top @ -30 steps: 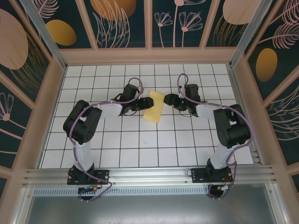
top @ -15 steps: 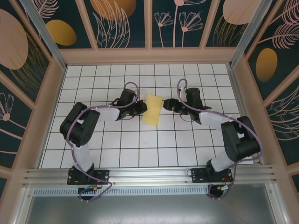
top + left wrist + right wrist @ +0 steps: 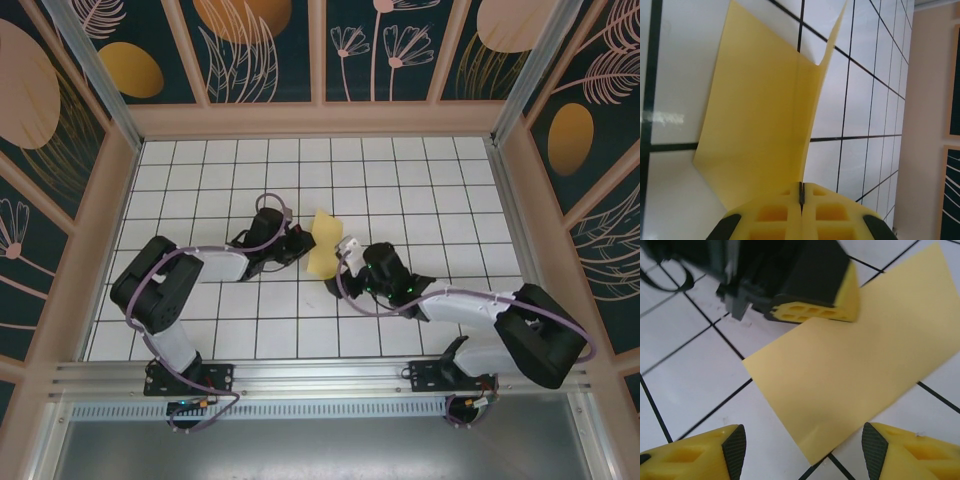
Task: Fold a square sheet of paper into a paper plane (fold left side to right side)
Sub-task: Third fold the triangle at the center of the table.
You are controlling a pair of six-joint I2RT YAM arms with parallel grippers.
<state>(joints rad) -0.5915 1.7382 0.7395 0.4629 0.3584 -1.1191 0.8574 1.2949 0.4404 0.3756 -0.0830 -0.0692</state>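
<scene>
One fold at most looks done. The square sheet of paper [image 3: 321, 247] reads as a narrow yellow-orange rectangle rather than a square. Nothing like a pointed dart shows, so the nose and wing folds are all judged to be left.

At the left, the left claw [image 3: 801, 192] is fully closed, its pads meeting in a thin seam. The sheet's crease runs straight into that seam, so the claw appears to pinch the paper at its left edge.

The sheet lies in the middle of the bench [image 3: 420, 180], between the two arms. It is mostly flat in the right wrist view, though one flap stands up curled in the left wrist view.

At the right, the right claw [image 3: 804, 442] straddles a corner of the sheet with its jaws spread wide, gripping nothing.
</scene>
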